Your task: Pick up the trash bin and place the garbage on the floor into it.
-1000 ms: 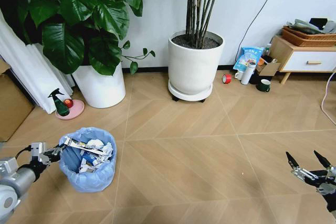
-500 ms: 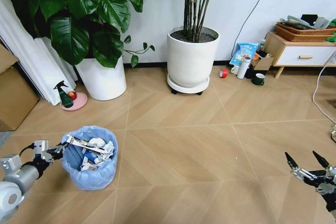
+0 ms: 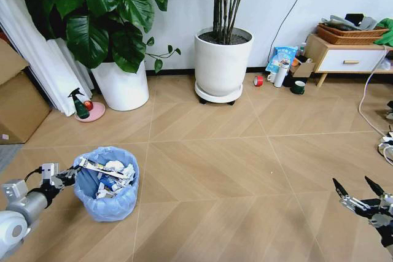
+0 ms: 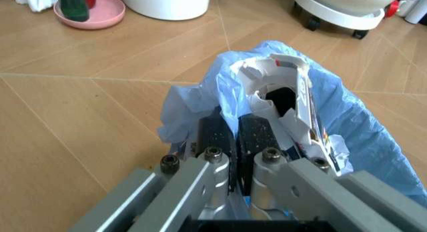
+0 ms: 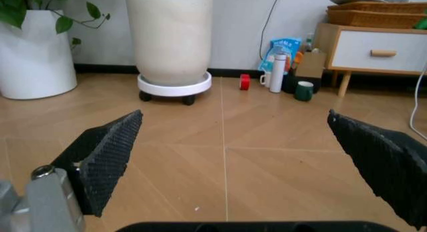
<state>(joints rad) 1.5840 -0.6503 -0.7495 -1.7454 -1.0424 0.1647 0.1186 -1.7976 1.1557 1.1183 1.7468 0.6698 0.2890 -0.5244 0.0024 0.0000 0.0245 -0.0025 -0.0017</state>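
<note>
Left pincer (image 3: 63,178) clamped tight on rim of small round bin with crinkled light-blue bag liner (image 3: 108,183), bin held above herringbone wood floor (image 3: 215,170), already holding paper wads and wrappers (image 3: 109,173). Right pincer (image 3: 359,192) spread wide, empty, hovering low. Judged step: carrying bin. Next calls for locating remaining litter; none visible on floor.

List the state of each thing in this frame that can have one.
Trash bin: upright, held above the floor, holding garbage.
Left pincer: shut on the trash bin's rim.
Right pincer: open, empty, above the floor.
</note>
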